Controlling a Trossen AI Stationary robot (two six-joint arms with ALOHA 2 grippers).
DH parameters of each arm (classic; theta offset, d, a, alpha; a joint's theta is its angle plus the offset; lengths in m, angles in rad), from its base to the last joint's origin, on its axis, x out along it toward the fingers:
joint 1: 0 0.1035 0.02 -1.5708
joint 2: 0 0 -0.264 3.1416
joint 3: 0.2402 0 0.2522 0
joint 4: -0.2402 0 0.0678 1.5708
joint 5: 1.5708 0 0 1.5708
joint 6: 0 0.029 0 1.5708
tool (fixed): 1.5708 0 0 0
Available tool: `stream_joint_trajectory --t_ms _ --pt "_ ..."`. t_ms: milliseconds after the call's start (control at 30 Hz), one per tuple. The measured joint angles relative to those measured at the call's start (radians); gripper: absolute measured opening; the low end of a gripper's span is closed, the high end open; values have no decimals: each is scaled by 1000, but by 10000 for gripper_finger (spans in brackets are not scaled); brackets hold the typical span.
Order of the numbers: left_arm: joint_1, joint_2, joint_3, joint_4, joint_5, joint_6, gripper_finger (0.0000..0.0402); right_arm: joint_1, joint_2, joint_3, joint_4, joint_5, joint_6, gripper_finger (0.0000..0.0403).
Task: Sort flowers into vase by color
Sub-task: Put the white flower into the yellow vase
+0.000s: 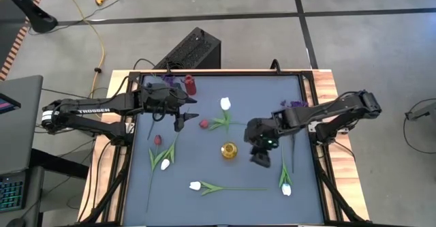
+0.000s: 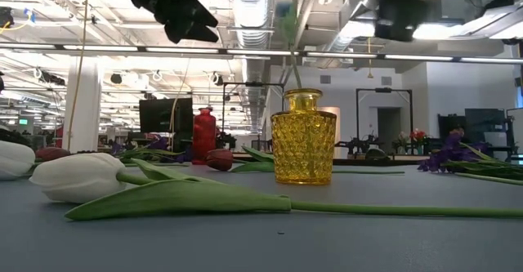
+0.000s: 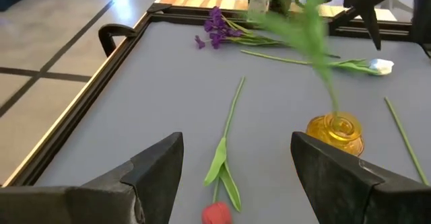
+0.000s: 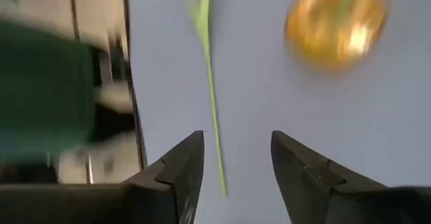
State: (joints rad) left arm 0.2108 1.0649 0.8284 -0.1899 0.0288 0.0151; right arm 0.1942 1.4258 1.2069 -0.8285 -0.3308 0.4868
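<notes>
A yellow glass vase [image 1: 229, 150] stands mid-table with a white tulip [image 1: 225, 104] in it, the stem rising from its mouth [image 2: 291, 35]. A red vase [image 1: 190, 85] stands at the far edge. Dark red tulips [image 1: 204, 123] [image 1: 157, 140], white tulips [image 1: 165, 164] [image 1: 195, 185] [image 1: 286, 189] and purple sprigs [image 1: 296, 104] lie flat on the mat. My left gripper [image 1: 180, 121] is open and empty above the dark red tulip [image 3: 217, 212]. My right gripper [image 1: 262, 160] is open and empty, right of the yellow vase [image 4: 335, 22], over a stem [image 4: 212, 103].
The grey mat [image 1: 204, 206] is framed by a raised black rail [image 1: 310, 111]. More purple sprigs [image 1: 170, 80] lie by the red vase. A white tulip with a long leaf [image 2: 82, 176] lies near the front edge. That tulip lies between the yellow vase and the front edge.
</notes>
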Motion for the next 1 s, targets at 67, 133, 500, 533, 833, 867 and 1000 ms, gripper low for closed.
stream_joint_trajectory --t_ms 67,133,500,533,833,867,1000 --pt "0 0 0 2 0 0 263 13 0 13 -132 -10 -52 197" --pt "0 0 0 1 0 0 263 35 0 13 -261 -9 -118 193" --pt "0 0 0 0 -11 -14 263 211 1 -78 -397 76 -869 187" --pt "0 0 0 -1 -11 -19 263 223 2 -95 -382 91 -889 187" --pt "0 0 0 -7 -15 -23 263 311 1 -263 -272 235 -1026 187" --pt "0 0 0 -7 -15 -23 263 314 2 -285 -250 236 -1035 187" --pt "0 0 0 -7 -16 -39 263 330 2 -371 -138 263 -1045 187"
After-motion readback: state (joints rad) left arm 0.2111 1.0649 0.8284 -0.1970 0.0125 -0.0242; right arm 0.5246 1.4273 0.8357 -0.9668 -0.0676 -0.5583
